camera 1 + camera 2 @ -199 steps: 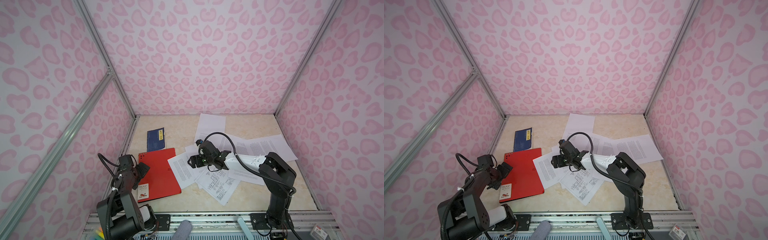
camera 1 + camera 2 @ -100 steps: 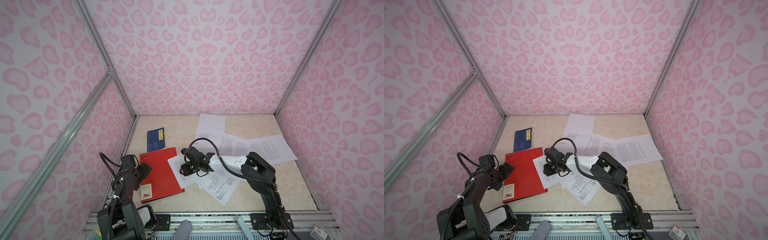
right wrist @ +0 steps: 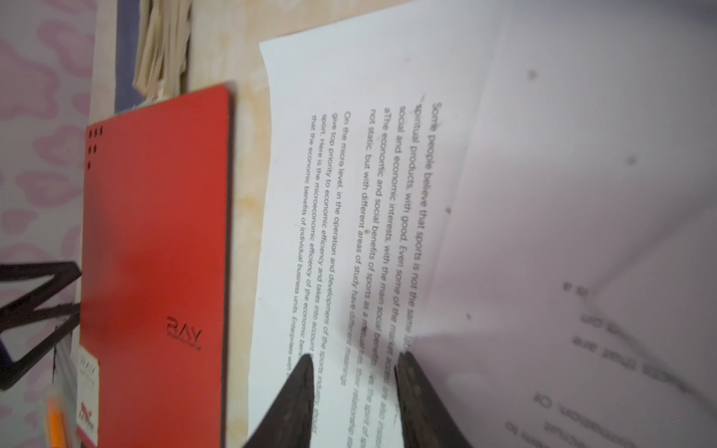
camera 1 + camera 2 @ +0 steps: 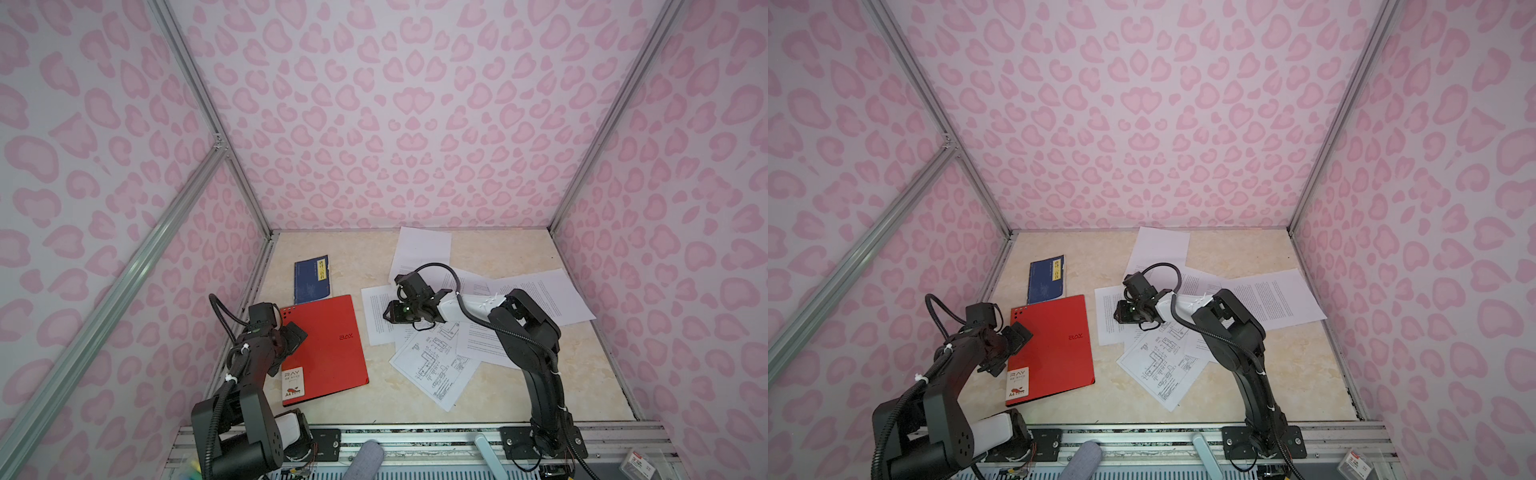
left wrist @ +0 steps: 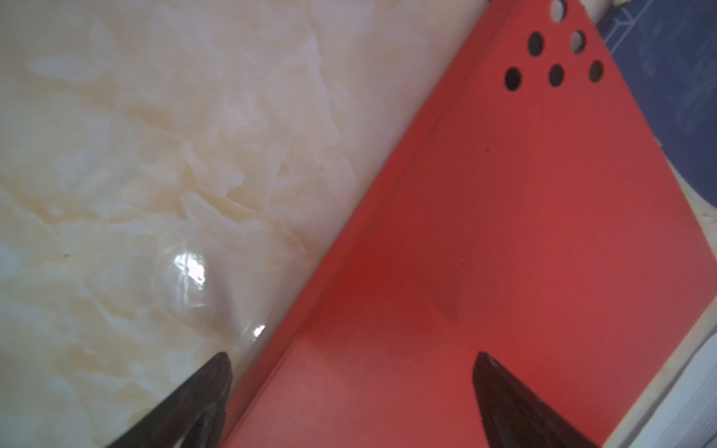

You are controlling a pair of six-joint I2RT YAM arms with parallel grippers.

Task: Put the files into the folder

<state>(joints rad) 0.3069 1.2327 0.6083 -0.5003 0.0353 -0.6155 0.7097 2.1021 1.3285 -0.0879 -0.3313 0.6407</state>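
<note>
The red folder (image 4: 328, 345) (image 4: 1054, 345) lies closed on the table at the left. My left gripper (image 4: 297, 332) (image 5: 351, 358) hovers open over its left edge, one finger above the red cover (image 5: 504, 232), the other above bare table. The files are loose white sheets spread to its right: a text sheet (image 4: 376, 328) (image 3: 349, 194), a sheet of line drawings (image 4: 432, 365) and more behind (image 4: 540, 295). My right gripper (image 4: 392, 318) (image 3: 357, 355) is down on the text sheet, its jaws narrowly apart with printed paper between the tips. Beside one finger the paper rises in a fold.
A small dark-blue booklet (image 4: 312, 278) with a yellow label lies behind the folder, near the left wall. Another white sheet (image 4: 422, 249) reaches the back wall. Pink patterned walls close the table on three sides. A metal rail (image 4: 415, 436) runs along the front.
The right gripper's jaws have narrowed from wide open. It went left toward the folder, then came back right, and the text sheet shifted under it. The left gripper has crept slightly toward the folder.
</note>
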